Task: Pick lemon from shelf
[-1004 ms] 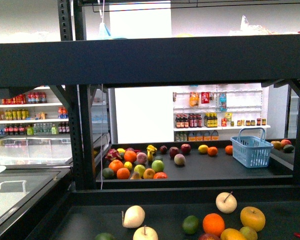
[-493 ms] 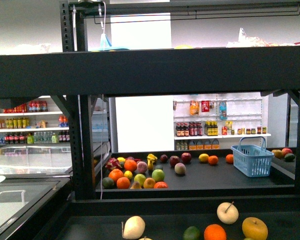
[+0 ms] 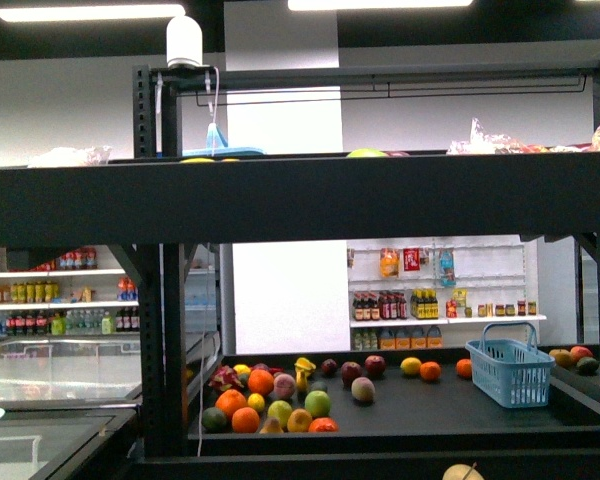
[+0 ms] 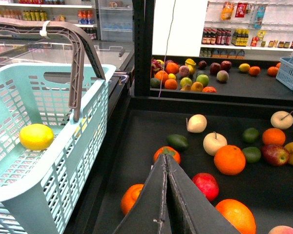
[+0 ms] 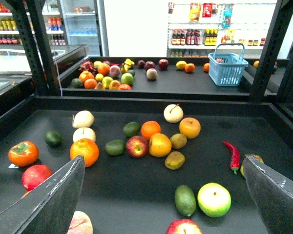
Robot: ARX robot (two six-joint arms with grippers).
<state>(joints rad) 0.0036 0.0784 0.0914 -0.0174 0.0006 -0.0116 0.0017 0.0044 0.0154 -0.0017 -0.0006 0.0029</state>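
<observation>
1. One lemon (image 4: 36,136), in the pale-green basket (image 4: 88,146) beside the shelf (image 5: 136,195); another yellow fruit shows through that basket's side mesh.
2. Two baskets in all: the pale-green one w/ grey handle (image 4: 75,58) upright, and a blue basket (image 5: 227,68) on the far deck, contents not visible.
3. Near deck, right wrist view: approx. 20 loose fruits, count rough since some are cut off at the frame edge. Incl. three oranges (image 5: 84,151), three pale apples (image 5: 173,113), one red chili (image 5: 233,156), one persimmon (image 5: 23,153), and one green apple (image 5: 214,199).
4. Far deck: a cluster of mixed fruit (image 3: 270,395) toward the left, a few scattered toward the blue basket.
5. Left gripper (image 4: 167,195): both fingers pressed together, nothing between, over the near deck's fruit.
6. Right gripper (image 5: 161,195): fingers (image 5: 53,200) spread wide, nothing between.
7. Room: bare deck in front of the right gripper around the avocado (image 5: 185,200); raised lip along the deck edges; black uprights (image 5: 34,44) at the corners; thick upper deck (image 3: 300,195) spans overhead.
</observation>
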